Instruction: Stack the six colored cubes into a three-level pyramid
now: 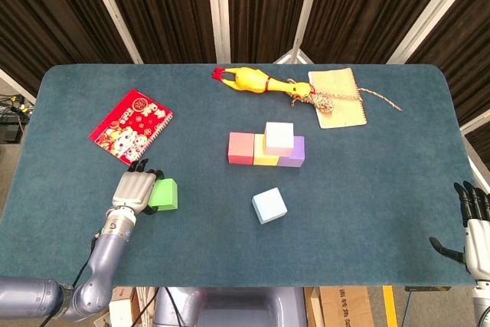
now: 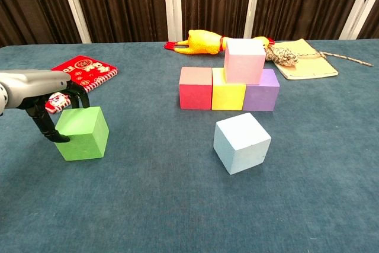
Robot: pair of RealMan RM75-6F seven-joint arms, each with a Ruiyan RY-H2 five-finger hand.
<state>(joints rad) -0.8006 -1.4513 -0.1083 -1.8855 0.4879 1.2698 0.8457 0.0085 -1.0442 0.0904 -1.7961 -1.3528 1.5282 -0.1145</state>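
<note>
Here your left hand has its fingers curled down around the green cube, thumb high on the near face by its top left corner and the rest over the far top edge; the cube looks slightly tilted, so the grasp reads as made, with the cube only just leaving the table, if at all. Your right hand waits at the table's right edge, fingers apart and holding nothing.

The base row is laid: red cube, yellow cube and purple cube, side by side and touching. The pink cube sits on the second level, over the seam between yellow and purple. The blue cube lies alone in front of the row, turned at an angle.

Step in hand, by this reading: fetching green for the open second-level place, over the red-yellow seam. For the next move, lift it well clear, carry it right, square it to the row and lower it beside pink without nudging it. Blue would then crown the stack.
</note>
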